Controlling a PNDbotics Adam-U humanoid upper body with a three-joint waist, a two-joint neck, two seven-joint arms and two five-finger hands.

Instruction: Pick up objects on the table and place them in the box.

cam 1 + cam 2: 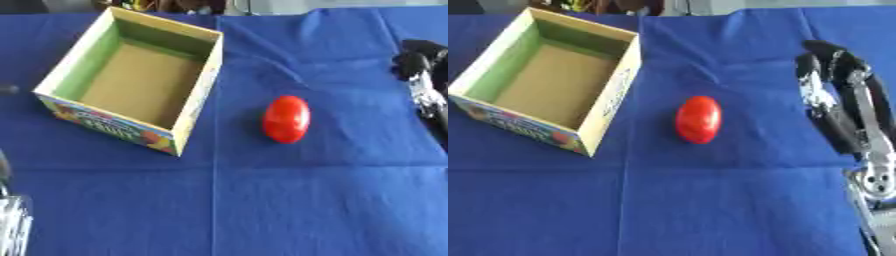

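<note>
While the box [199, 95] stands empty, one red egg-shaped object [698, 119] lies unplaced on the blue cloth [737, 200]; right hand [833, 95] nearby, fingers relaxed, holding nothing.

Light: bright and even, colours strong.
Shadows: soft, inside the box [131, 80].
Glare: pale sheen on the red object [286, 119].
Focus: both views blurred, edges soft.

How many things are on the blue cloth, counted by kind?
Red egg-shaped thing: 1
Cardboard box: 1, open at the top, nothing inside
Total: 2, lying apart on the blue cloth
</note>
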